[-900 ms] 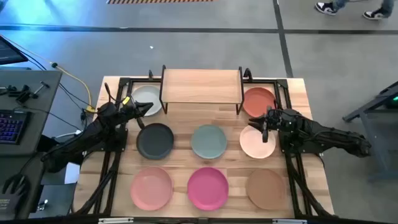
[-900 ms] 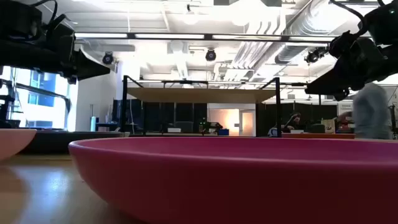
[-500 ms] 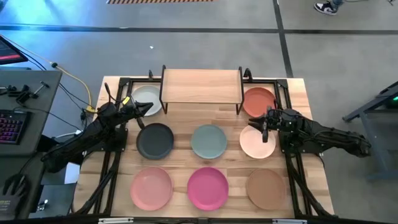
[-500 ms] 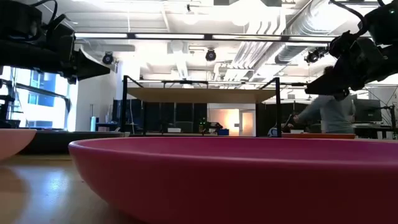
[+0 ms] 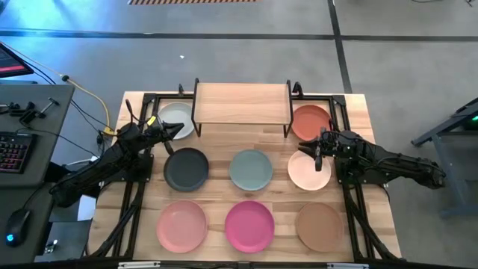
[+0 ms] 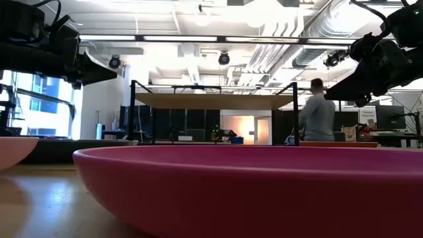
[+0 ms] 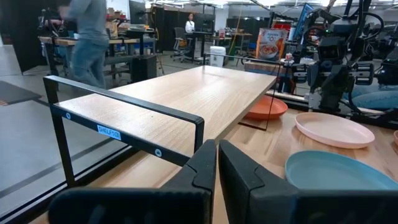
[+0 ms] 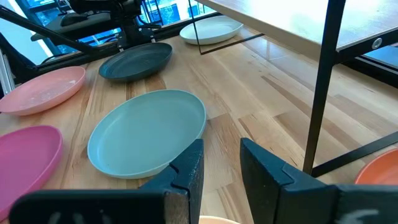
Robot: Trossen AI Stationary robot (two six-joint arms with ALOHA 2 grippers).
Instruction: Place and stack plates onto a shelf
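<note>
nothing was stacked yet: the shelf (image 5: 242, 102) stood bare at the table's far edge, and all eight plates (image 5: 250, 169) lay singly on the tabletop before and beside it. the left gripper (image 7: 216, 163) was pressed together and empty; the right gripper (image 8: 219, 163), slightly spread, hovered over the cream-peach plate (image 5: 308, 171).

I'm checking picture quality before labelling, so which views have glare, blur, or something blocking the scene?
Low view: the magenta plate fills the foreground, ceiling lights glare, and a person behind is blurred. Left wrist view: another walking person is smeared. High view: evenly lit.
</note>
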